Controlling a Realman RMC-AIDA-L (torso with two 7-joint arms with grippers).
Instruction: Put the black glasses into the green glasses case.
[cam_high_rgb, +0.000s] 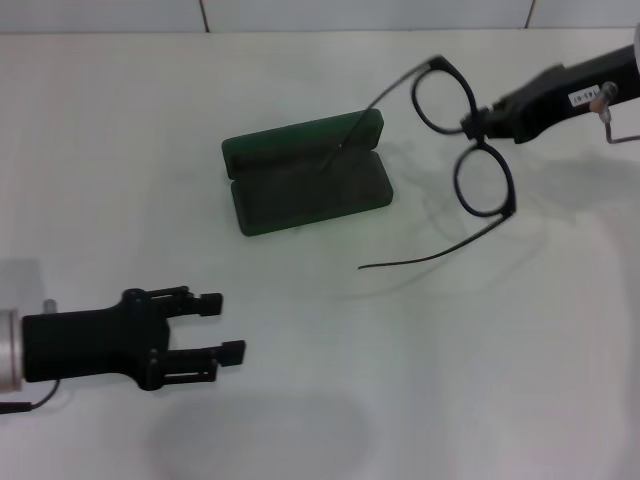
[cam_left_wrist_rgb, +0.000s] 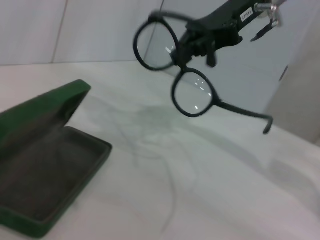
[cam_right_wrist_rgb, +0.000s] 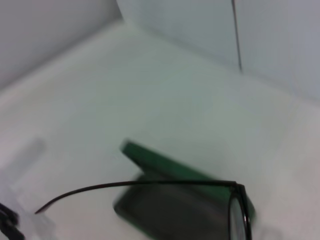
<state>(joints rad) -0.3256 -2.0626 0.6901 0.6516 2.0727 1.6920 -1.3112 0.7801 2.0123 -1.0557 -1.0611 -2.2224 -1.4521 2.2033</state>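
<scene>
Head view shows the right hand (cam_high_rgb: 478, 128) pinching the black glasses (cam_high_rgb: 470, 150) by the bridge, aloft at 3 o'clock of the open green glasses case (cam_high_rgb: 305, 172), whose lid could snag a splayed temple; the left hand (cam_high_rgb: 222, 325) moves, wide open, at 7 o'clock.

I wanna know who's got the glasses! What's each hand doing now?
Left gripper: open, holding nothing.
Right gripper: shut on the black glasses, in the air.
</scene>
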